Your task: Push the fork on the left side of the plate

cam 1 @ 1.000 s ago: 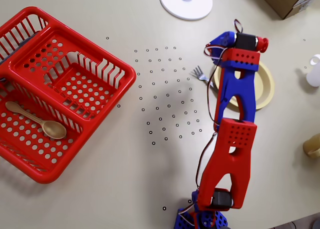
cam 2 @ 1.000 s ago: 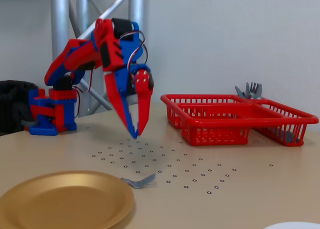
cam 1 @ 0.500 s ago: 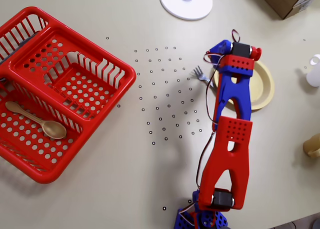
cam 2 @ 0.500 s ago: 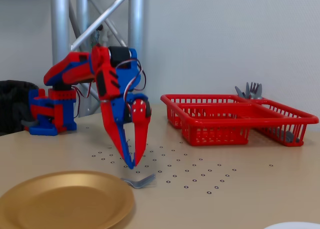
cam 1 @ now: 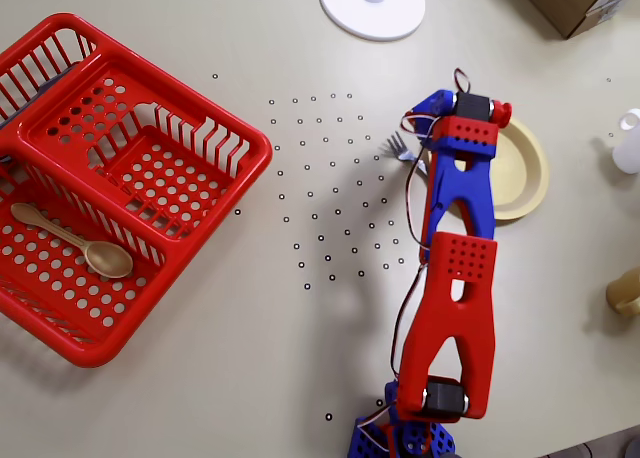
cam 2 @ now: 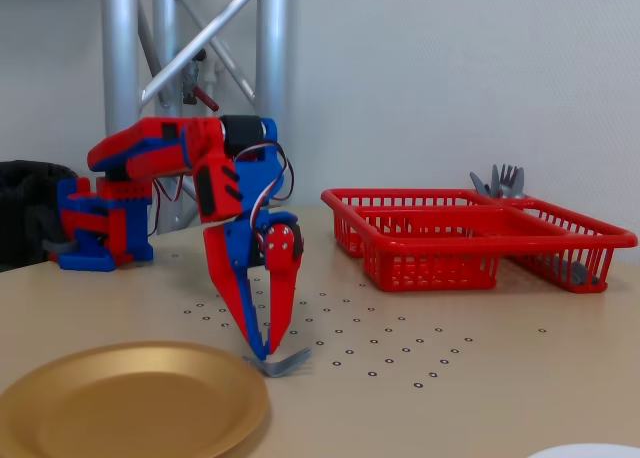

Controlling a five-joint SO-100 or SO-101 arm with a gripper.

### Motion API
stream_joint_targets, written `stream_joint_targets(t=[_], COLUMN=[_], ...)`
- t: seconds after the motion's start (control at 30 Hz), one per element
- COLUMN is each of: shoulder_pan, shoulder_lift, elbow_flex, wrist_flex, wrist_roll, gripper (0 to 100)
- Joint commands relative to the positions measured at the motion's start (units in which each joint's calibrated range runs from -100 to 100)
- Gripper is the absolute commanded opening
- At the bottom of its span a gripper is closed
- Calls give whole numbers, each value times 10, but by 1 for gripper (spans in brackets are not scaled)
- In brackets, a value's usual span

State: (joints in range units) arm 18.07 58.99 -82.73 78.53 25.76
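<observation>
In the fixed view, the plate [cam 2: 120, 398] lies at the lower left of the table [cam 2: 480, 378], its rim just beside my tool [cam 2: 264, 354]. My tool points down at a slant with its fingers narrowed to a slim gap, tips at the fork [cam 2: 285, 362], which lies flat on the table just right of the plate. They do not grip it. Farther right stands the red basket [cam 2: 470, 238].
</observation>
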Motion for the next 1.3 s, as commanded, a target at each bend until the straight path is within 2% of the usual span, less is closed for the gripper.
stream_joint_targets(t=[0.0,1.27], shoulder_pan=[7,50], shoulder_lift=[-21,44], elbow_flex=[-50,-95], wrist_flex=[-10,-4], wrist_roll=[6,17], gripper=[0,0])
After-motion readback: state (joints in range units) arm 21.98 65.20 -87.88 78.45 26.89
